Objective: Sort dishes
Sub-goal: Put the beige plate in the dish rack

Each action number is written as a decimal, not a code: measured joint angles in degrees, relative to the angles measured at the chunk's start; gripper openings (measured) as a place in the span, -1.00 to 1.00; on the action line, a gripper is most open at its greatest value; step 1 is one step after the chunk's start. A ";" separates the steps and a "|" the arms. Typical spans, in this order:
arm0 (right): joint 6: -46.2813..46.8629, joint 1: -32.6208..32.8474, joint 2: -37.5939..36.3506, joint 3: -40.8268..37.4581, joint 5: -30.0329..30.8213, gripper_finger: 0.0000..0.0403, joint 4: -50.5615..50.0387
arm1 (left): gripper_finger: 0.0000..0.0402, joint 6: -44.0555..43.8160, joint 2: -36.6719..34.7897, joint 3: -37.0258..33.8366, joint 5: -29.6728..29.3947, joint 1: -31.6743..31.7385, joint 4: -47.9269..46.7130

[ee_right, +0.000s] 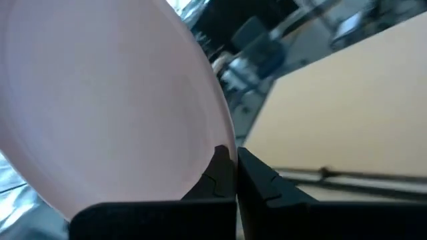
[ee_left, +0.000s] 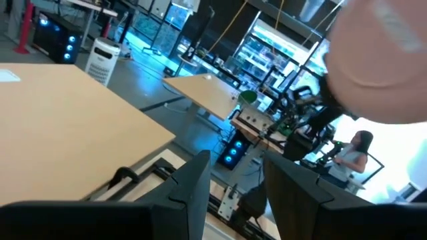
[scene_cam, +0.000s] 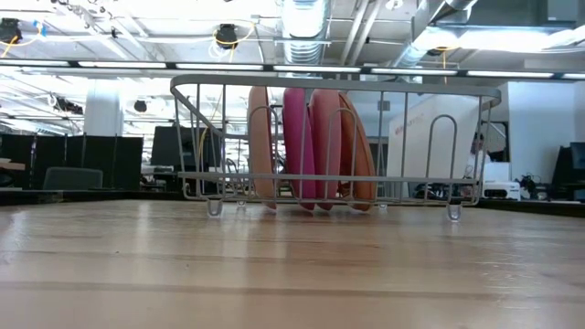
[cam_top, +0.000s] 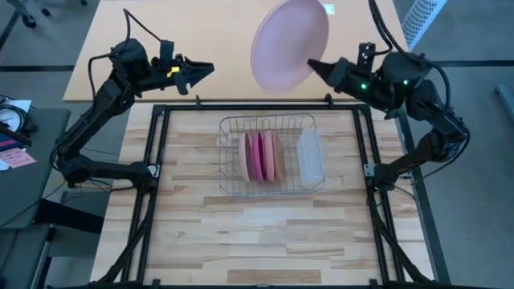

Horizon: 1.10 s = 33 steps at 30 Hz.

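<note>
Right gripper (cam_top: 315, 64) pinches the pale pink round plastic plate (cam_top: 287, 44) by its rim, held high, probably for racking; left gripper (cam_top: 207, 70) waits, jaws parted, empty.

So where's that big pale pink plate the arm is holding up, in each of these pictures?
High view: pale pink plate at top centre, edge pinched by the right gripper.
Low view: not in it.
Left wrist view: blurred, upper right.
Right wrist view: fills the left.
Shared landmark: the right gripper.
</note>
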 joint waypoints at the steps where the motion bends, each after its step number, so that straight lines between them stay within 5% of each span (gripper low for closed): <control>1: 0.65 1.24 0.00 0.00 -0.54 -1.00 0.54 | -0.34 0.08 0.00 0.00 -0.13 0.00 0.00; 9: 8.84 9.21 0.06 0.00 -1.14 -1.00 0.33 | -0.34 -1.32 0.00 0.00 -0.94 0.00 0.00; 18: 8.86 9.88 0.23 0.00 -0.84 -1.00 -2.22 | -0.34 -2.35 1.70 0.00 -2.45 0.00 1.13; 33: 5.11 7.28 1.36 0.00 14.19 -1.00 -3.74 | -0.34 -3.15 2.74 0.00 -2.78 0.00 5.94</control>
